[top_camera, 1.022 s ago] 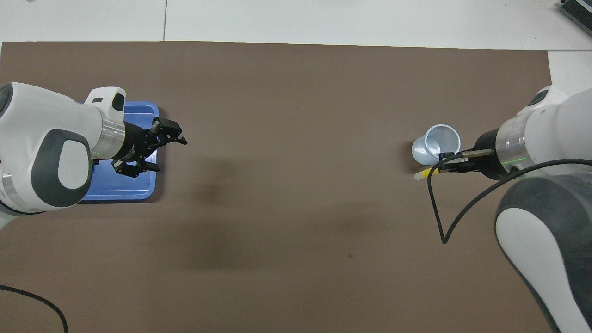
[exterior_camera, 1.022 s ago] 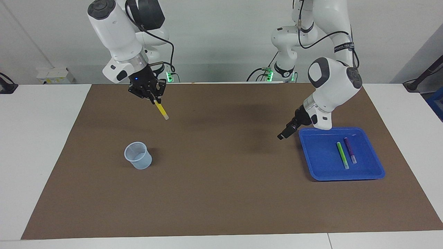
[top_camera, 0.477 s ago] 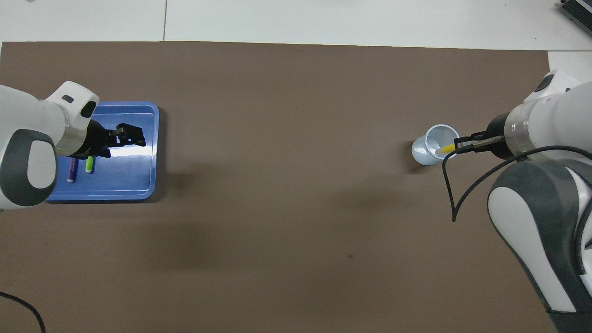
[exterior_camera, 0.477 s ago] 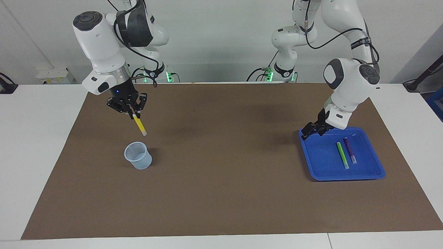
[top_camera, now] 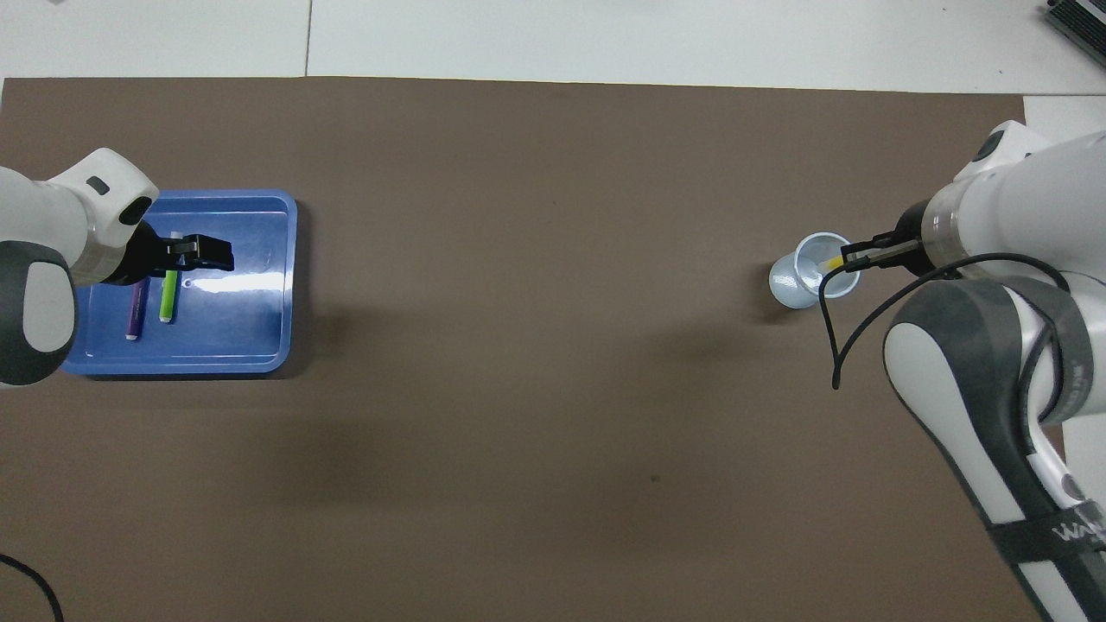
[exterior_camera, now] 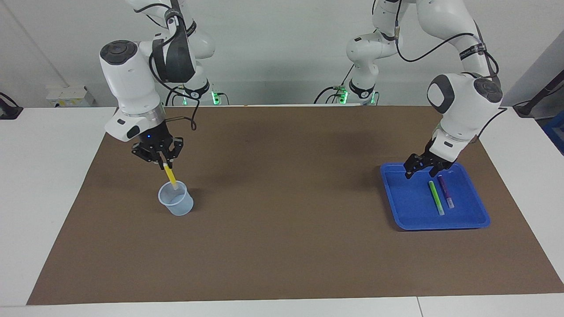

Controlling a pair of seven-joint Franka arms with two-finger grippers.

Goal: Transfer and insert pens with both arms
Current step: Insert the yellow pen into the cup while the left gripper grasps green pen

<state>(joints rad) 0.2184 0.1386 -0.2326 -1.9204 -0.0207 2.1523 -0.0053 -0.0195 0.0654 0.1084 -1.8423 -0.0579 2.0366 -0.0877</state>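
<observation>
Yellow pen (exterior_camera: 169, 175): clamped in right tool (exterior_camera: 165, 165), fingertips shut on its upper end; tilted, whitish tip now dipped inside pale cup (exterior_camera: 176, 198) rim. One second earlier carried high over bare mat near the right arm's end of the desk; since lowered over the cup. Insertion judged nearly done, release pending.

Green pen (exterior_camera: 436, 197), purple pen (exterior_camera: 445, 191): lying side by side in blue tray (exterior_camera: 398, 207) toward the left arm's end of the desk, not yet taken.

Left tool (exterior_camera: 422, 169): empty, fingers spread wide; previously beside tray edge, now over tray near the pens' upper ends. Next pickup judged to be starting.
</observation>
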